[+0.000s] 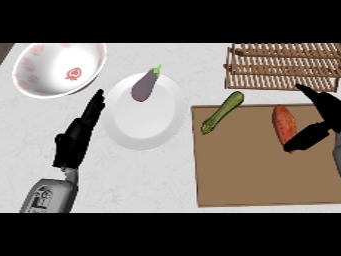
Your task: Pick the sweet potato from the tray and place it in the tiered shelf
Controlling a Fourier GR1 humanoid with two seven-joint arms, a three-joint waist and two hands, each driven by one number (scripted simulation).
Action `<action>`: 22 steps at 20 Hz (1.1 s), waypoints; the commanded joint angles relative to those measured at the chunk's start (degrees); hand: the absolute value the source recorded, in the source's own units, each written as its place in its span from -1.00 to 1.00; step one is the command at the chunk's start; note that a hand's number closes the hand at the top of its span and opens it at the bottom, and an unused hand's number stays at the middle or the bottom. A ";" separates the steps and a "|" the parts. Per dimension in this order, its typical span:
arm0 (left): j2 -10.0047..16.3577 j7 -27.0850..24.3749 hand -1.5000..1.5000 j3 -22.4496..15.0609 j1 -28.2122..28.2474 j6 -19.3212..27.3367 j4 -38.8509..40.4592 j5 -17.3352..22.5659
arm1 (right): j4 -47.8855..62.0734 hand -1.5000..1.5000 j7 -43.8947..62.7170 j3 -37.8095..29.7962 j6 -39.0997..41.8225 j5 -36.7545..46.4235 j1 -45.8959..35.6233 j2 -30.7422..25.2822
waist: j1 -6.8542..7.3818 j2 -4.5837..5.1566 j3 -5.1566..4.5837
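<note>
Head view: sweet potato (283, 121) on tray (261, 175)

Right hand (337, 121) is spread wide at the sweet potato's right side, thumb at its near end. Left hand (75, 142) rests open beside the plate (140, 129). Zucchini (223, 112) overlaps the tray's far edge. Tiered shelf (291, 65) stands beyond.
</note>
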 commanded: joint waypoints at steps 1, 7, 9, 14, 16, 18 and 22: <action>-0.06 5.35 0.00 0.21 1.05 -1.56 -5.16 0.47 | 3.21 -1.00 -2.94 -0.35 -2.27 2.62 -0.10 1.82 | 0.11 -0.02 0.01; -0.41 3.18 0.00 2.28 -0.67 -1.94 -2.34 -0.71 | 6.72 -1.00 -7.11 -1.91 -0.43 3.34 -0.14 1.62 | 0.00 0.00 0.00; -0.53 0.48 0.00 2.74 -0.06 -2.40 -0.42 -0.93 | -1.89 -1.00 -3.26 -0.53 -0.54 3.48 4.11 4.16 | -0.20 -0.05 -0.01; -1.68 0.84 0.00 2.21 -0.40 -2.20 -0.27 -2.44 | 5.53 1.00 -7.39 -0.61 0.66 5.47 1.15 3.50 | -0.06 0.00 0.00; -2.91 5.86 0.00 0.52 -1.22 -0.09 -4.32 -3.80 | 5.78 1.00 -6.75 1.24 3.71 5.99 0.35 2.42 | -0.01 -0.03 0.00; -1.27 0.51 0.00 2.74 1.79 -3.31 -2.47 -1.39 | 3.97 1.00 -9.20 1.53 2.68 7.62 2.04 1.99 | -0.05 -0.02 -0.01; -2.47 0.81 0.00 1.51 3.80 -2.20 -4.07 -2.91 | 4.58 1.00 -13.57 2.49 -2.92 11.76 4.97 2.50 | -0.04 -0.04 0.00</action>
